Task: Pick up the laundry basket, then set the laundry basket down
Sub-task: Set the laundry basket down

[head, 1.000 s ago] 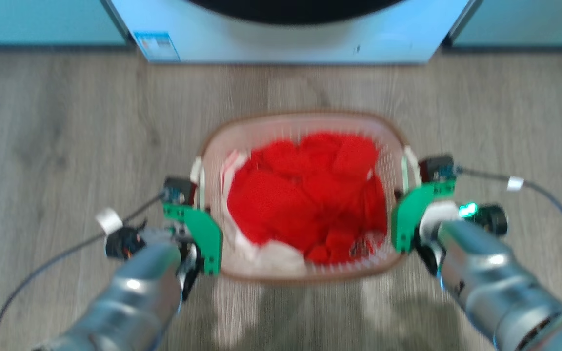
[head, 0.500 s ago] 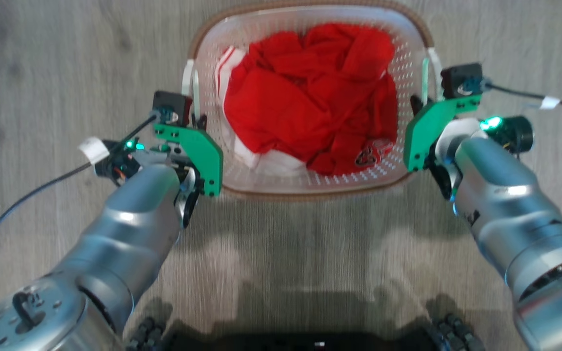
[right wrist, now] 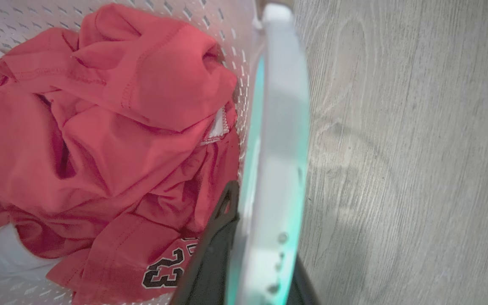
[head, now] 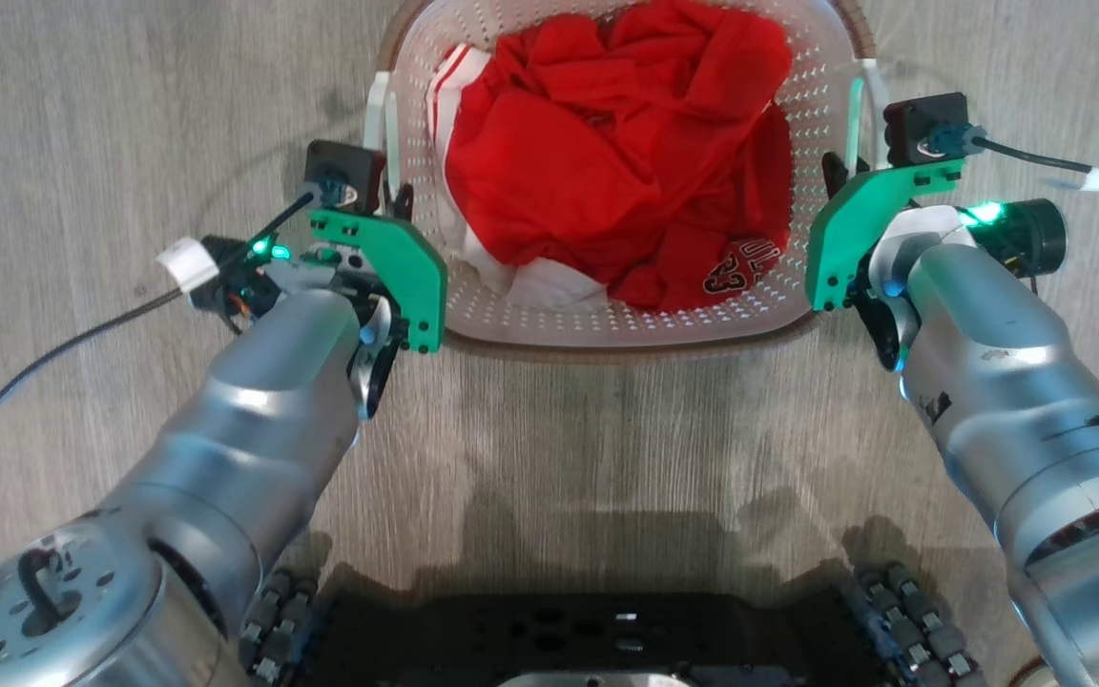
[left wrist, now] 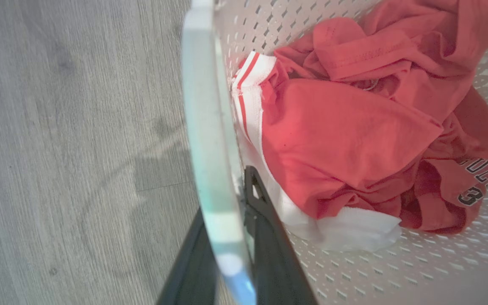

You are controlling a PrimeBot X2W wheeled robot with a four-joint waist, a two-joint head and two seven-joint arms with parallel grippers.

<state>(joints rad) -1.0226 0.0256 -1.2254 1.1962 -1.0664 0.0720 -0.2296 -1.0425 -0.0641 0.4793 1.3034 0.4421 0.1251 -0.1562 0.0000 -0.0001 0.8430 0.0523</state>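
Observation:
The laundry basket (head: 607,324), white and perforated with a brown rim, sits at the top middle of the head view between my two arms, with red clothes (head: 607,143) inside it. My left gripper (head: 392,196) is shut on its left white handle (left wrist: 210,127), one dark finger on each side of the strip. My right gripper (head: 840,176) is shut the same way on the right handle (right wrist: 278,148). Both wrist views look down along the handles into the basket. A faint shadow of each handle lies on the wooden floor beside it.
Grey wood-look floor (head: 607,429) surrounds the basket. My dark wheeled base (head: 607,630) lies along the bottom edge of the head view. Black cables (head: 82,334) trail from both wrists out to the sides.
The head camera has tilted down, so the washer has left the picture and my base has come in. Both grippers stay shut on the handles; the basket looks larger and closer.

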